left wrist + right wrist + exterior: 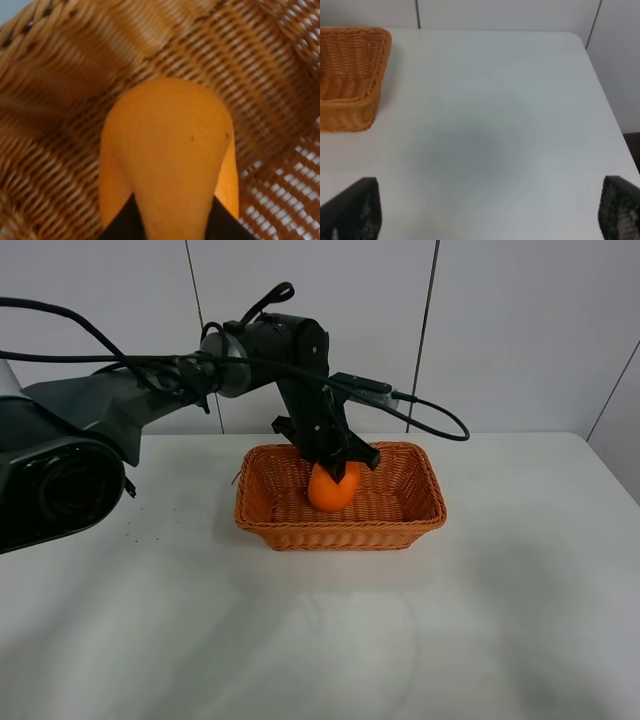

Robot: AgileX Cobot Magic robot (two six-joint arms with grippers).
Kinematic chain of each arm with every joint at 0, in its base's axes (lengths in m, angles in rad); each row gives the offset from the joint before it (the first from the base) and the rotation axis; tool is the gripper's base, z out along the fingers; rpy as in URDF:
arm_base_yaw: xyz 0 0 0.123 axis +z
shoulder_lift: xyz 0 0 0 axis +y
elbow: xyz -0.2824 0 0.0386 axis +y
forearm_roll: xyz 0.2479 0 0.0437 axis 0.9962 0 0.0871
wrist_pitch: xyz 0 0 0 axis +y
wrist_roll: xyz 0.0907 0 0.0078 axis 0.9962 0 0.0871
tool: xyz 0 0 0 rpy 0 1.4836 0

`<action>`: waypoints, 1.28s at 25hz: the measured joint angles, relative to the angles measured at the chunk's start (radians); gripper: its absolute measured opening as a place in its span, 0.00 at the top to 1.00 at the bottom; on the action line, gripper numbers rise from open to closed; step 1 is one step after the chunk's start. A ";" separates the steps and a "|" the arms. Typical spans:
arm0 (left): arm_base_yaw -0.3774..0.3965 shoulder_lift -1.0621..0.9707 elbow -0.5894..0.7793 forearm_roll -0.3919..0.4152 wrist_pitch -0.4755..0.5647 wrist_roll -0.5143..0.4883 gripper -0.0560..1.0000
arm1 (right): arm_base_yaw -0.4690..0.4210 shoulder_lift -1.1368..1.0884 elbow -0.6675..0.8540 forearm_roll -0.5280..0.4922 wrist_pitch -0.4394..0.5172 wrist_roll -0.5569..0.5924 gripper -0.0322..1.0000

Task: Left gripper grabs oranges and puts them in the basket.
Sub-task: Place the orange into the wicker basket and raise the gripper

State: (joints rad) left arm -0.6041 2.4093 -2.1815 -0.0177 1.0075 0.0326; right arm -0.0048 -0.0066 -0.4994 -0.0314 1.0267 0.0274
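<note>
The orange is inside the wicker basket, near the middle of its floor. My left gripper reaches down into the basket from the back and is shut on the orange from above. In the left wrist view the orange fills the middle, with the dark fingers on both of its sides and the basket weave close behind it. I cannot tell if the orange touches the basket floor. My right gripper is open over bare table, to the right of the basket.
The white table runs all around the basket. A black cable loops from the left arm above the basket. A white panelled wall stands behind the table. The right arm does not show in the exterior high view.
</note>
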 joint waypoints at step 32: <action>0.170 -0.162 -0.105 -0.014 0.180 0.031 0.07 | 0.000 0.000 0.000 0.000 0.000 0.000 0.30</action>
State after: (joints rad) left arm -0.4343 2.2468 -2.2869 -0.0319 1.1875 0.0632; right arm -0.0048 -0.0066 -0.4994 -0.0314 1.0267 0.0274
